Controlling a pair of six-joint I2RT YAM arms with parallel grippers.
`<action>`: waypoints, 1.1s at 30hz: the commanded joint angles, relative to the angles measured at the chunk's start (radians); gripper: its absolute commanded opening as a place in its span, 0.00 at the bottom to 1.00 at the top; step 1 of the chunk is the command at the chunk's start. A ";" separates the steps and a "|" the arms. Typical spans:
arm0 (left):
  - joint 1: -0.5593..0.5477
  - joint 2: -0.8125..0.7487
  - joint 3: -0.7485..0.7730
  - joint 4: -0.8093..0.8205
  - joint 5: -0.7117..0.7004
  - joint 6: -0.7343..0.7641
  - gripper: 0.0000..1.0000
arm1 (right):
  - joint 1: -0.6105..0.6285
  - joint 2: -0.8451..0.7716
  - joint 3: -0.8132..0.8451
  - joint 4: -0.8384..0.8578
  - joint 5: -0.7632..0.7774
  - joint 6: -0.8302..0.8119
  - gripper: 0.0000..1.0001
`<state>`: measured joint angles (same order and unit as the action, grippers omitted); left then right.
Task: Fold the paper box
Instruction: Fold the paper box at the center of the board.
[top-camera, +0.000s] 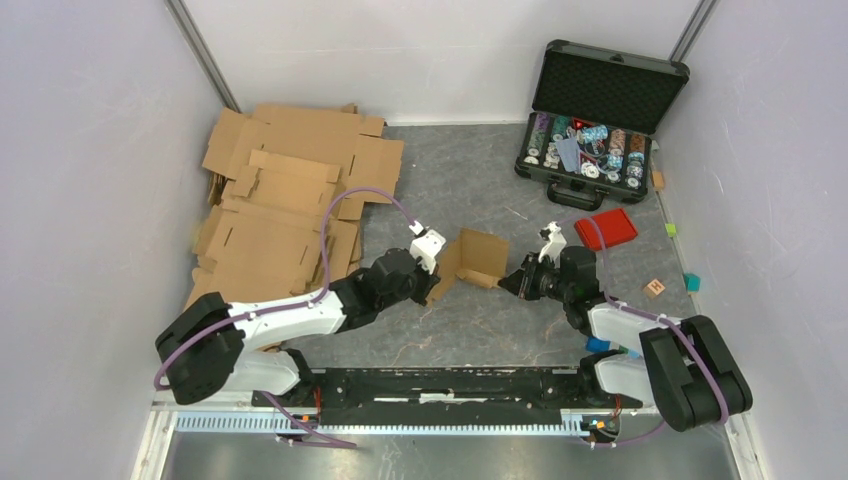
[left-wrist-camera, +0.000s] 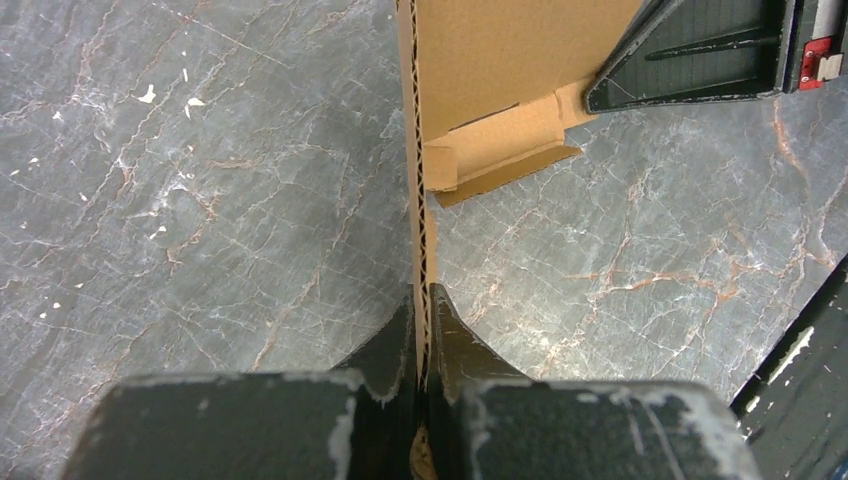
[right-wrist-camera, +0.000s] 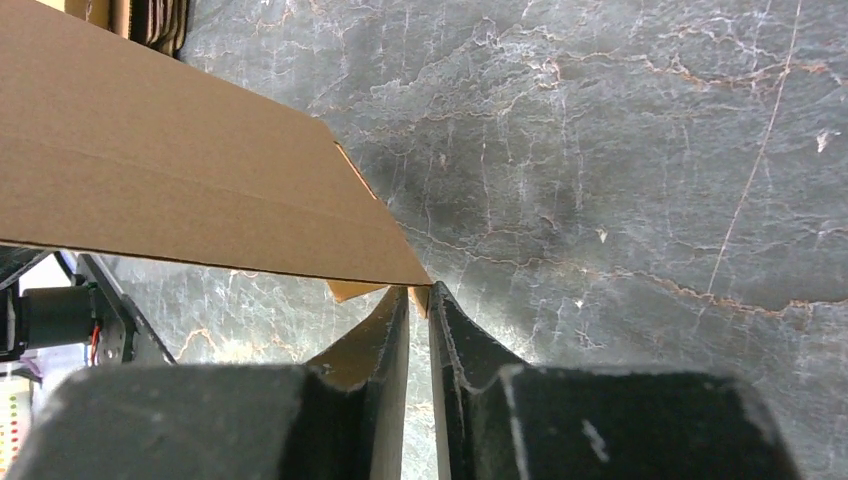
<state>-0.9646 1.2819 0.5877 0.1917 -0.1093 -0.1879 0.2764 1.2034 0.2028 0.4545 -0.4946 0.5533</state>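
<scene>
The grey table (top-camera: 470, 335) lies under both sets of jaws. A heap of flat cardboard sheets (top-camera: 280, 215) sits beyond the left jaws, on their outer side. An open black case (top-camera: 600, 110) stands well beyond the right jaws. The paper box (top-camera: 482, 255), half-formed, stands between the two sets of jaws. The left gripper (left-wrist-camera: 422, 300) is clamped on the edge of an upright panel. The right gripper (right-wrist-camera: 420, 300) is nearly closed, with a flap corner between its tips; I cannot tell whether it pinches. A red lid (top-camera: 607, 228) lies just behind the right jaws.

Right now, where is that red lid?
In the overhead view the red lid lies flat on the right side of the table, just nearer the robot than the open black case.
</scene>
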 joint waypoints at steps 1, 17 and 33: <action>-0.033 0.019 0.015 0.034 0.021 0.050 0.02 | -0.005 0.004 0.000 0.133 -0.090 0.062 0.17; -0.150 0.095 0.071 -0.020 -0.144 0.125 0.02 | -0.044 0.033 -0.078 0.402 -0.189 0.299 0.17; -0.163 0.089 0.067 -0.020 -0.150 0.127 0.02 | -0.082 0.075 -0.137 0.687 -0.196 0.493 0.26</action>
<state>-1.0973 1.3533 0.6476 0.2333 -0.3416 -0.1093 0.1932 1.2865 0.0544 0.9207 -0.6334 0.9962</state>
